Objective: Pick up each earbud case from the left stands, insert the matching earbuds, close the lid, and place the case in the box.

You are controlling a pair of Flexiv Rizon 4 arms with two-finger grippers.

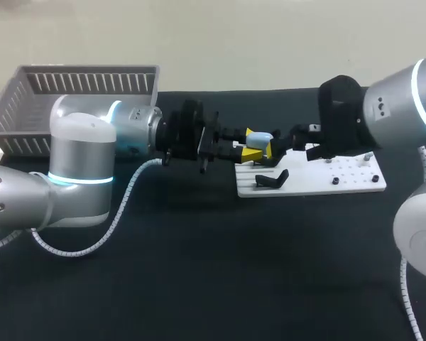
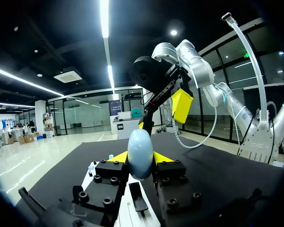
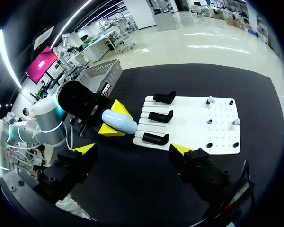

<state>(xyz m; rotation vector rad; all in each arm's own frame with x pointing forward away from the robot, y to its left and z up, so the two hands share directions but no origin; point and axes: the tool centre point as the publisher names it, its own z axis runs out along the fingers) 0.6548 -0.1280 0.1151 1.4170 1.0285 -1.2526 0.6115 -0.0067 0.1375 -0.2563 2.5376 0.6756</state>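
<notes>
A pale blue earbud case (image 2: 139,153) lies on its side between the yellow tips of my left gripper (image 2: 141,158), which is shut on it. In the head view this gripper (image 1: 253,144) holds the case (image 1: 262,136) in the air at the left end of the white board (image 1: 319,186). My right gripper (image 1: 287,141) faces it from the right, close by and open. In the right wrist view the open gripper (image 3: 132,149) is a short way from the held case (image 3: 119,122). Small pale earbuds (image 3: 209,100) sit on the board's far end.
Three black stands (image 3: 161,116) line the white board's left part, with nothing on them. A grey slatted basket (image 1: 78,89) stands at the back left of the black table, behind my left arm. Small dark pegs (image 1: 335,181) dot the board's right part.
</notes>
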